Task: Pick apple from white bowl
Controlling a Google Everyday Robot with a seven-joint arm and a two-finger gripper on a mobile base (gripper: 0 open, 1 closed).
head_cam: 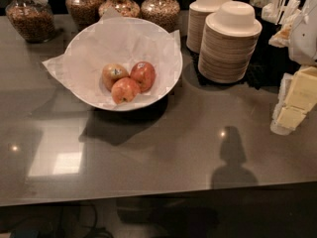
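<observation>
**A:** Pale yellow and white, the claw (296,100) hung at the right edge of the view, over the bench (173,148). Whether it stood wide or narrow, I could not tell.

**B:** And outward from it?

**A:** Two stacks of small bowls (229,43) stood just to its left. Further left, well apart from the claw, was the white bowl (174,68), lined with crinkled paper (99,48). Jars (161,6) stood behind it.

**B:** The apples?

**A:** There were three, touching one another low in the bowl: a left apple (114,76), a right apple (143,75) and a front apple (125,89).

**B:** How would one handle?

**A:** I judged them firm, weighty for their size, and smooth enough to slip or roll. A hard squeeze could bruise one. The front apple looked the most open, so I would take it from above, across its widest middle. The paper might drag along with it.

**B:** Any long axis?

**A:** Hardly, since they were nearly round. I could not tell which way the stems pointed. The left apple showed a sticker on its upper side.
</observation>
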